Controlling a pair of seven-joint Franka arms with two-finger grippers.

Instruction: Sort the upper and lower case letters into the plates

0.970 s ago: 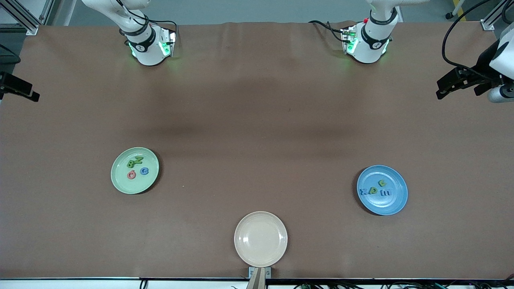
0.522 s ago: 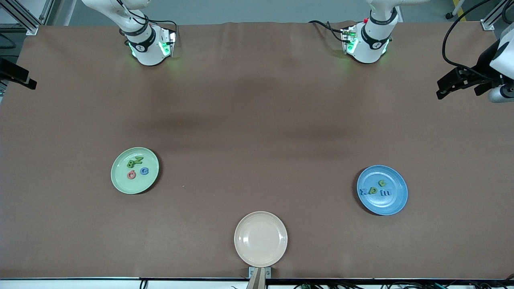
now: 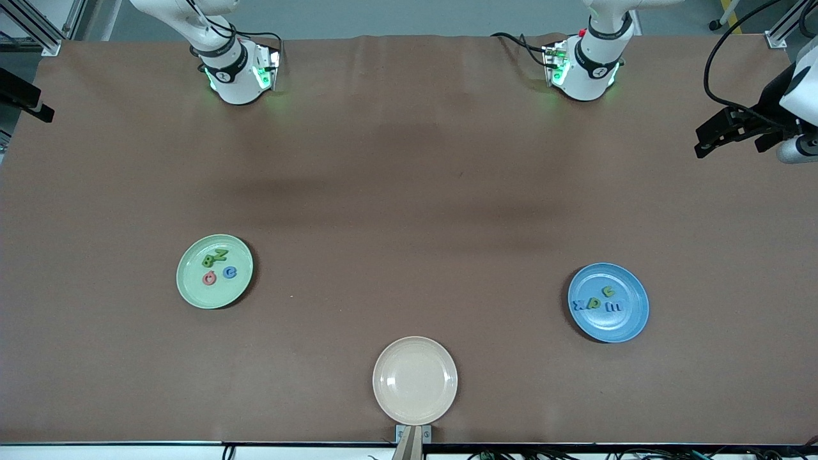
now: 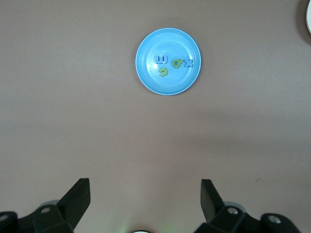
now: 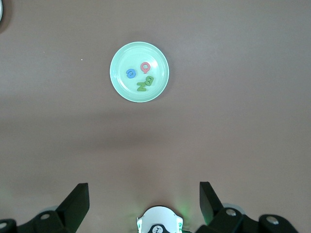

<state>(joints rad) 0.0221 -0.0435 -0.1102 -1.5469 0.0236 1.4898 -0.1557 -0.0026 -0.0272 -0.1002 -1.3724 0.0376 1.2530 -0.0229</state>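
Pale green round shallow plate (image 3: 215,271): on the brown tabletop (image 3: 409,211) toward the right arm's end, at about 9 o'clock from the tabletop's middle in the front view.
Letters in the green plate: four tiny flat toy letters; two green ones (image 3: 215,257) touch each other at the plate's 12 o'clock, a red ring-shaped one (image 3: 209,278) and a blue one (image 3: 230,273) lie side by side just nearer the front camera.
Blue round shallow plate (image 3: 608,303): toward the left arm's end, at about 4 o'clock from the tabletop's middle.
Letters in the blue plate: a row of blue (image 3: 579,305), green (image 3: 595,303) and blue (image 3: 614,306) letters across the middle, one more green letter (image 3: 608,291) at 12 o'clock of the row.
Cream-beige round plate (image 3: 415,381): at the tabletop's 6 o'clock edge, between the two others and well apart from both.
Left end effector (image 4: 145,194): spread wide, holding nothing, high over bare tabletop, the blue plate (image 4: 168,61) in its view; the arm waits.
Right end effector (image 5: 144,195): spread wide, holding nothing, high over bare tabletop, the green plate (image 5: 139,72) in its view.
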